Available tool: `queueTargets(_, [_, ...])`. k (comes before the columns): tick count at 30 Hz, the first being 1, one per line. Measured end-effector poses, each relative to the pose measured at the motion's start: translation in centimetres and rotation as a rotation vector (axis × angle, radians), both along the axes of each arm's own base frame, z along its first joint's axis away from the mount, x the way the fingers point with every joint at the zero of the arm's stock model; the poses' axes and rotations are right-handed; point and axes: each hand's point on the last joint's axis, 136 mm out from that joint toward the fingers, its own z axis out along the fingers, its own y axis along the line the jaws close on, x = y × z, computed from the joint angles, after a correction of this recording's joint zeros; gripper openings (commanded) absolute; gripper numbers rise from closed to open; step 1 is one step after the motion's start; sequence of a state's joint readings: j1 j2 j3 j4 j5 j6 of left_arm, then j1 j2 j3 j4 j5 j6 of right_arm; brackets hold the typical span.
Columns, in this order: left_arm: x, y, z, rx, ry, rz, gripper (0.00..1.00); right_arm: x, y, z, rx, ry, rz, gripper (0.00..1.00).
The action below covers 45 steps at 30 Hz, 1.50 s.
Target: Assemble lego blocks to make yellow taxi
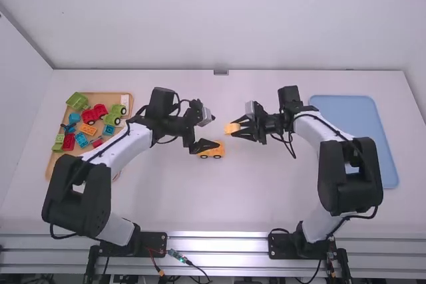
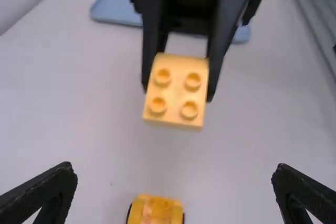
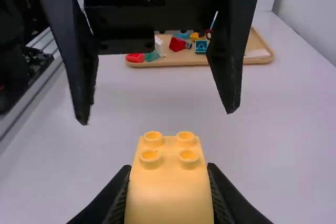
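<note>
Right now we have the yellow block (image 1: pixel 229 128) pinched between the fingers of the right hand (image 1: pixel 237 129), raised above the middle of the desk (image 1: pixel 266 197). The left hand (image 1: pixel 209 132) faces it with its fingers spread wide and nothing between them. Below, on the desk, we see the yellow car (image 1: pixel 213 151), its wheels down; the left hand's nearer finger covers part of it in the high view.

Well off to the left, we have the wooden tray (image 1: pixel 106 98), crowded with a red car (image 1: pixel 94 114), a green car (image 1: pixel 114 114), an orange brick (image 1: pixel 88 129), a blue brick (image 1: pixel 81 140) and other pieces. The left arm (image 1: pixel 123 146) hides some of that tray from above. On the other side, the right arm (image 1: pixel 321 129) cuts across our view of the blue tray (image 1: pixel 379 144).

From high up we get the side of the yellow car, with two dark wheels. The left wrist view turns the block's four studs towards us, in a square. In the right wrist view we look past the block, between the left hand's parted fingers, to the wooden tray beyond.
</note>
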<state>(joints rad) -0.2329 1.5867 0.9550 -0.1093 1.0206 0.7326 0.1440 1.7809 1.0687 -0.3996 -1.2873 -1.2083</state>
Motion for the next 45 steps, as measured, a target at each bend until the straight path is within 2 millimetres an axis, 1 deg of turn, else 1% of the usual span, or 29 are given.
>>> queueTargets(3, [-0.3,-0.4,1.0,-0.045,-0.014,-0.037,0.99,0.0,0.0,0.0,0.001,-0.012,0.003,0.0])
queueTargets(7, [0.1,-0.9,1.9,-0.072,-0.078,-0.057,0.99,-0.2,0.3,0.0,0.001,-0.021,0.015,0.0])
queueTargets(12, [0.3,-2.4,2.2,-0.062,-0.109,-0.052,0.99,-1.2,1.6,0.0,0.002,-0.027,0.06,0.0])
queueTargets(15, [0.4,-2.6,2.1,-0.055,-0.097,-0.037,1.0,-1.3,1.9,0.0,0.003,-0.03,0.068,0.0])
queueTargets(18, [0.6,-2.5,1.9,-0.047,-0.083,-0.02,0.96,-1.2,1.8,0.0,0.003,-0.033,0.066,0.0])
queueTargets(25, [0.8,-2.1,0.9,-0.002,-0.036,0.024,0.95,-1.0,1.6,0.0,0.003,-0.034,0.058,0.0])
queueTargets(26, [0.8,-2.0,0.8,0.003,-0.036,0.03,0.94,-1.0,1.5,0.0,0.003,-0.034,0.055,0.0])
queueTargets(27, [0.9,-2.0,0.7,0.006,-0.037,0.032,0.9,-1.0,1.5,0.0,0.003,-0.033,0.054,0.0])
queueTargets(30, [1.0,-2.0,0.6,0.01,-0.037,0.038,0.88,-1.0,1.5,0.0,0.003,-0.033,0.054,0.0])
queueTargets(33, [1.2,-1.8,0.5,0.022,-0.036,0.051,0.83,-1.0,1.5,0.0,0.003,-0.031,0.054,0.0])
queueTargets(34, [1.2,-1.8,0.3,0.028,-0.031,0.056,0.79,-1.0,1.5,0.0,0.003,-0.033,0.054,0.0])
queueTargets(38, [0.8,-1.6,-0.3,0.05,-0.015,0.05,0.79,-1.0,1.5,0.0,0.004,-0.032,0.054,0.0])
queueTargets(42, [0.8,-1.6,-0.3,0.053,-0.023,0.05,0.78,-1.0,1.5,0.1,0.004,-0.031,0.055,0.0])
queueTargets(45, [0.9,-1.5,-0.4,0.056,-0.024,0.052,0.73,-1.0,1.5,0.1,0.006,-0.03,0.056,0.0])
